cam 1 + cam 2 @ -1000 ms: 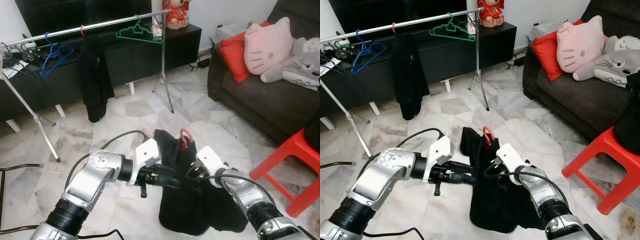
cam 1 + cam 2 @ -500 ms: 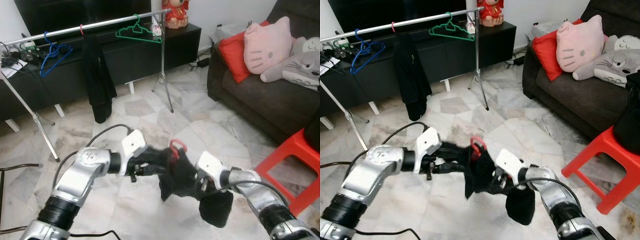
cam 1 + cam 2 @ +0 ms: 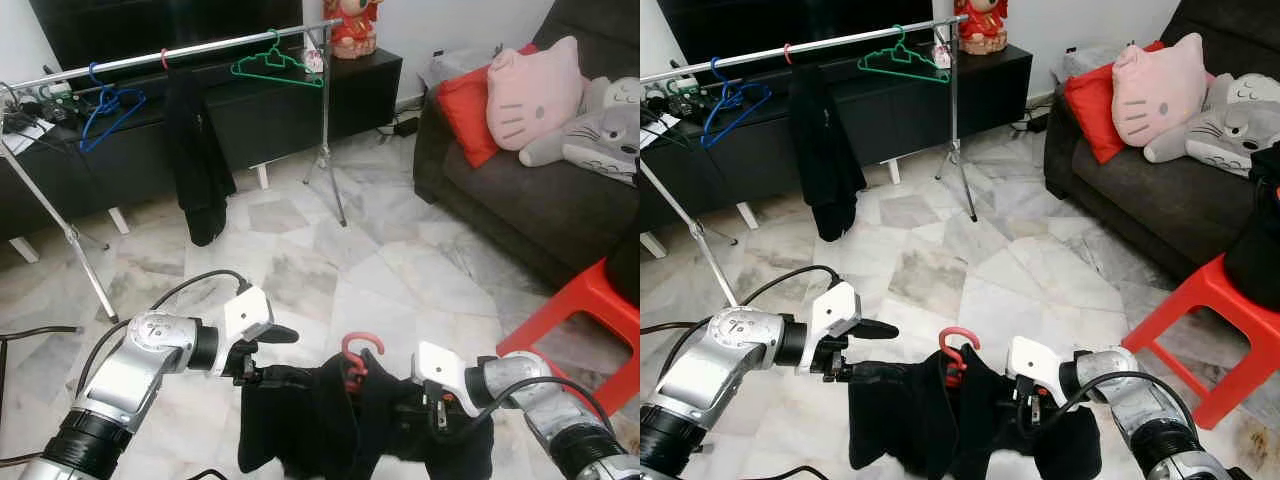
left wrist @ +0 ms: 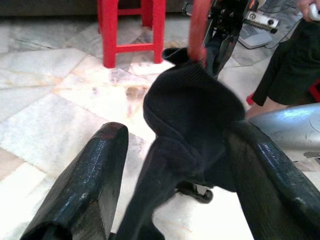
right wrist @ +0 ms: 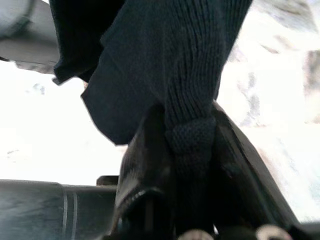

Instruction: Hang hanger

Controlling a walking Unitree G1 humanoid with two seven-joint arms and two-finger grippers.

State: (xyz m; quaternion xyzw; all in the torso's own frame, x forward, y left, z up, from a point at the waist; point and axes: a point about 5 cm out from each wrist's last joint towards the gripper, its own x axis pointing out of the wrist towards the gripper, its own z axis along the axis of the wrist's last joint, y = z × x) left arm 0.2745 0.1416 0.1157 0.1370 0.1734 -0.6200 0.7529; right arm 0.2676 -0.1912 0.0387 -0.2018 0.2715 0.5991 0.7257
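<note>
A black knitted garment (image 3: 320, 430) on a red hanger (image 3: 358, 346) hangs low over the marble floor, stretched between my two grippers. My left gripper (image 3: 285, 355) is at its left shoulder, fingers (image 4: 95, 170) spread wide with a fold of the cloth (image 4: 190, 115) lying between them. My right gripper (image 3: 432, 408) is at the other shoulder and is shut on the knitted cloth (image 5: 190, 135). The hanger's red hook stands up between the two grippers. Behind stands the silver clothes rail (image 3: 210, 48), carrying a blue hanger (image 3: 105, 108), a green hanger (image 3: 276, 66) and a black garment (image 3: 200, 150).
A long black cabinet (image 3: 360, 85) runs behind the rail, whose tripod legs (image 3: 330, 170) stand on the floor. A dark sofa (image 3: 520, 190) with a red cushion and plush toys is at the right. A red stool (image 3: 590, 300) stands close to my right arm.
Both grippers have moved apart. The garment, bunched up between them before, now hangs spread out with the red hook upright in the middle.
</note>
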